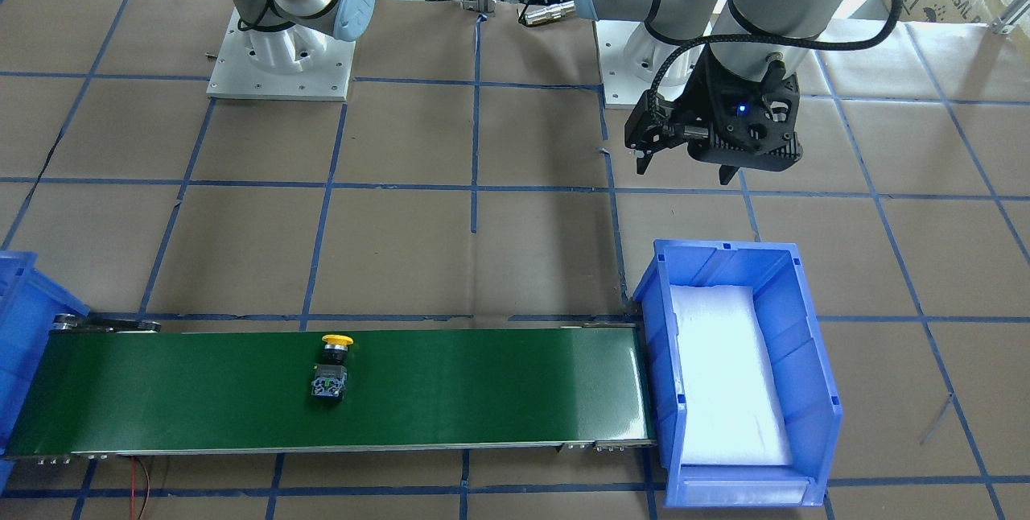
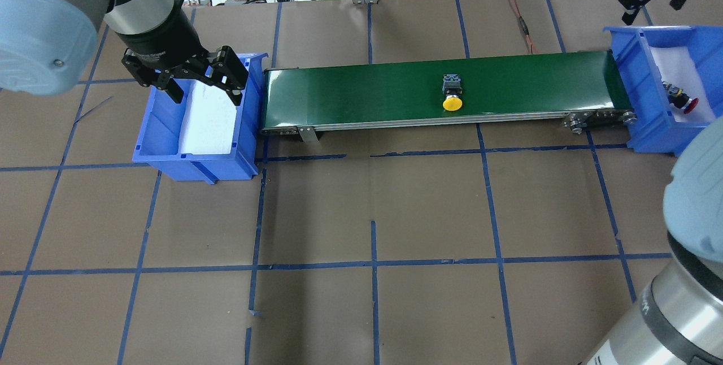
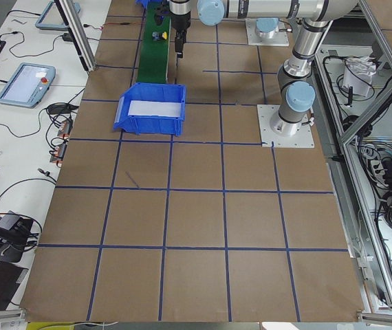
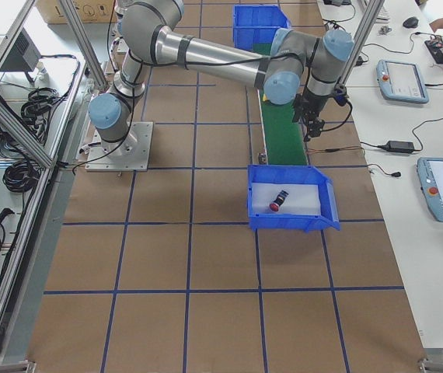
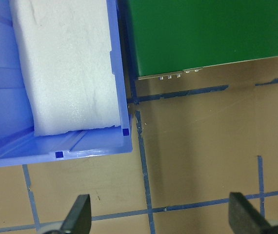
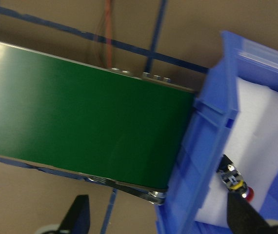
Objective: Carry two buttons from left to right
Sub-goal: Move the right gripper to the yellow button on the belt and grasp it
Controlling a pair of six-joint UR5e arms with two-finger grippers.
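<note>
The yellow button (image 1: 334, 367) lies on its side on the green conveyor belt (image 1: 499, 387); it also shows in the overhead view (image 2: 452, 95), right of the belt's middle. The red button (image 2: 681, 99) lies on white foam in the right blue bin (image 2: 644, 125), and shows in the right wrist view (image 6: 234, 181) and the exterior right view (image 4: 278, 200). My left gripper (image 2: 206, 95) is open and empty above the table beside the left blue bin (image 2: 192, 159). My right gripper (image 2: 655, 0) is open and empty, above and beyond the right bin's far edge.
The left bin (image 1: 656, 286) holds only a white foam pad (image 1: 728, 375). The belt (image 2: 367, 88) runs between the two bins. Both arm bases (image 1: 282, 61) stand on the brown papered table with blue tape lines. Cables lie beyond the belt (image 2: 522, 20).
</note>
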